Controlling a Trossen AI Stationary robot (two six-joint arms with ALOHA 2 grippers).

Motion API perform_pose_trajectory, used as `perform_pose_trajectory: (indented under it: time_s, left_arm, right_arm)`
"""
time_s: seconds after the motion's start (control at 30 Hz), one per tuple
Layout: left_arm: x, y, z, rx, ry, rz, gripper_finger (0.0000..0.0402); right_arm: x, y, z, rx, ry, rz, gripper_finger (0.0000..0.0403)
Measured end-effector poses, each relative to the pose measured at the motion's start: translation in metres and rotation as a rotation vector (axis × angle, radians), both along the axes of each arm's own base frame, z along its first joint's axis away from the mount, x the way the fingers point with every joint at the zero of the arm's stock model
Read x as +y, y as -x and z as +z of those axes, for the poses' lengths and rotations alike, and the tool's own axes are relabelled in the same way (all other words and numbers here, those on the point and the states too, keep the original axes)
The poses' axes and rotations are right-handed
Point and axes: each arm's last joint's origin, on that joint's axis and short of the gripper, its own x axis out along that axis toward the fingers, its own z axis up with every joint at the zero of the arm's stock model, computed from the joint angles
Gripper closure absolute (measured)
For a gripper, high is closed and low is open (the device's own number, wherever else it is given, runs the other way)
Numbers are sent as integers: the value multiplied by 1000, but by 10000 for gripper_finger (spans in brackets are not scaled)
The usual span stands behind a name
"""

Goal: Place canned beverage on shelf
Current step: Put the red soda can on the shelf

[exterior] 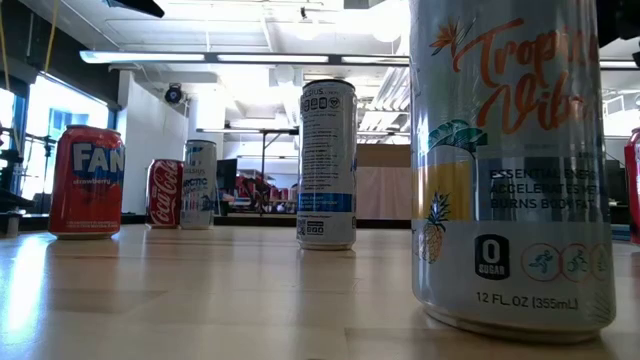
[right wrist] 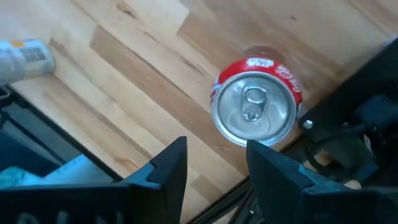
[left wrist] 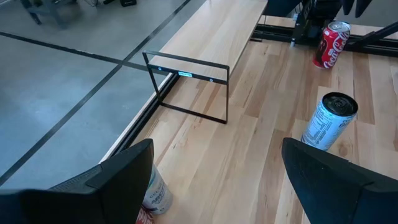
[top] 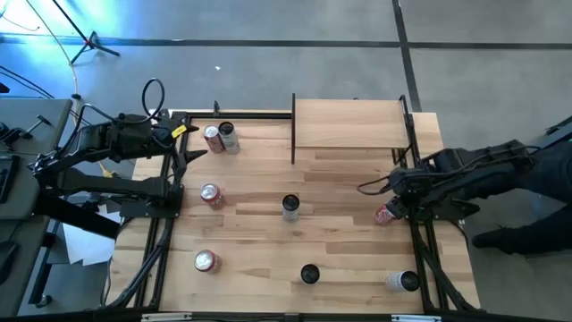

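My right gripper (right wrist: pixel 214 165) hangs just above the red Coca-Cola can (right wrist: pixel 255 112), fingers narrowly parted and empty, not lined up to drop around it. The shelf (top: pixel 350 123) waits beyond. My left gripper (left wrist: pixel 211 177) idles open by two cans.

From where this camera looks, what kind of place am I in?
Probably a robotics lab or workshop: a bare concrete floor with cables, a wooden table in a black metal frame with two robot arms, and desks under strip lights behind.

Overhead looks straight down; low sits level, sharing the tabletop (top: pixel 268 224).
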Motion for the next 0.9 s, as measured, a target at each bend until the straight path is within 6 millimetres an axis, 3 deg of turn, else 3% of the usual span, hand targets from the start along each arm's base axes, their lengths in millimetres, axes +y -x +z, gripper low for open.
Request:
perform_pose_trajectory:
  time_s: [0.17, 0.5, 0.9]
  left_arm:
    - [0, 0, 0, 0, 0, 0, 67]
    - [0, 0, 0, 0, 0, 0, 67]
    - [0, 0, 0, 0, 0, 0, 67]
  right_arm:
    - [2, -1, 0, -14, 30, -13, 232]
    - [3, 1, -1, 3, 73, -37, 130]
    - [8, -7, -20, 138, 79, 22, 124]
